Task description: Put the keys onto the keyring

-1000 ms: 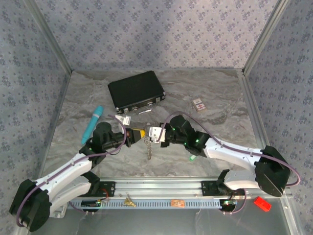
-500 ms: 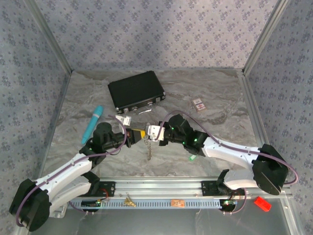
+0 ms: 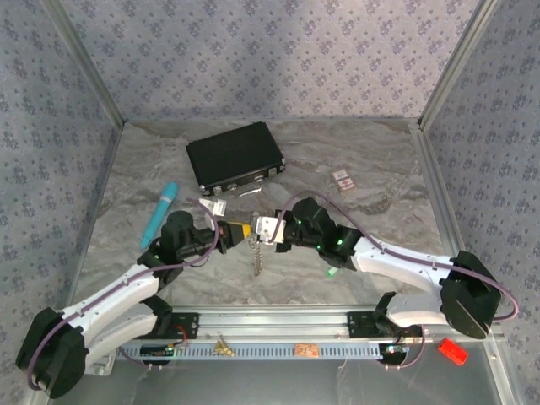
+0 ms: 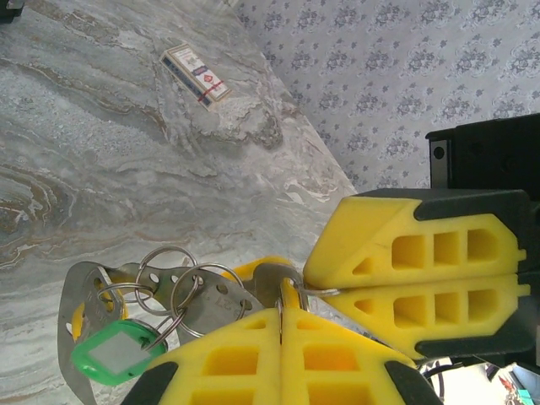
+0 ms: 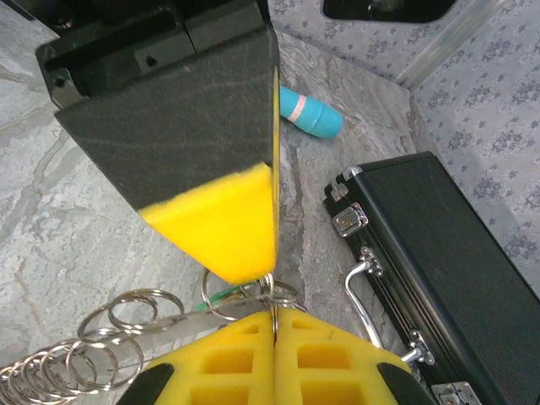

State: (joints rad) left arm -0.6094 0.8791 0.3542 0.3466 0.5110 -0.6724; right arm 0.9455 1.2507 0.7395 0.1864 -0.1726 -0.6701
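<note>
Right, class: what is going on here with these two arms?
The two arms meet tip to tip over the marble table. The left gripper and the right gripper are both shut on the keyring, whose chain dangles below them. The keys, one green-tagged, bunch among its rings beside the fingers.

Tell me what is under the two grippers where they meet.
The keyring hangs there as a chain of rings, with a green tag, pinched by the shut left gripper and right gripper. The table right beneath is covered by them.
</note>
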